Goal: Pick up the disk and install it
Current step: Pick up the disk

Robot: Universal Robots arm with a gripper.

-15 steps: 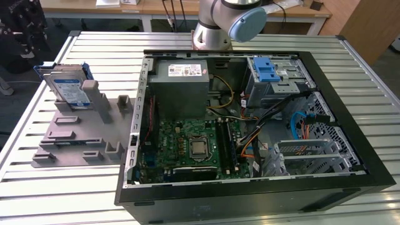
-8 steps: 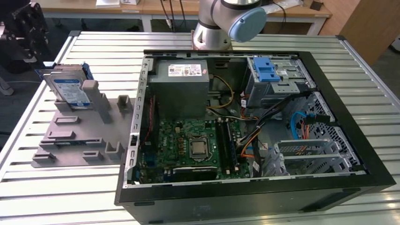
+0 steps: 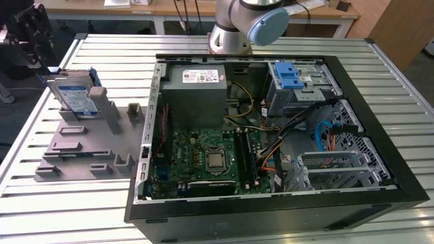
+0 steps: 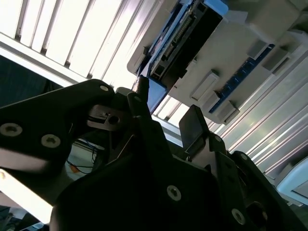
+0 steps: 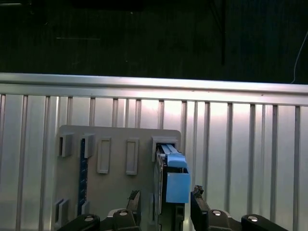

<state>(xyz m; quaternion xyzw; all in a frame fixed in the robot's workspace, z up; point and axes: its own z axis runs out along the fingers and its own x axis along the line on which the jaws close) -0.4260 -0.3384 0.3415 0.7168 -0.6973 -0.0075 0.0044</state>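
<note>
The disk (image 3: 73,96) stands on edge in a slot of the grey holder plate (image 3: 85,147), at the exterior view's left, beside the open computer case. Its white-and-blue label faces the camera and blue rails frame it. My black gripper (image 3: 28,40) hangs above and behind it, apart from it. In the first wrist view the disk (image 5: 169,168) is seen edge-on, and the gripper (image 5: 166,197) is open with one fingertip (image 5: 134,198) on each side of the disk's line. The second wrist view shows the gripper (image 4: 166,108) open, short of the disk (image 4: 185,38).
The open computer case (image 3: 379,127) lies on the slatted metal table (image 3: 407,86). Inside are a grey metal box (image 3: 196,86), a silver cage with a blue latch (image 3: 293,81), the motherboard (image 3: 210,157) and loose cables. The arm's base (image 3: 234,30) stands behind the case.
</note>
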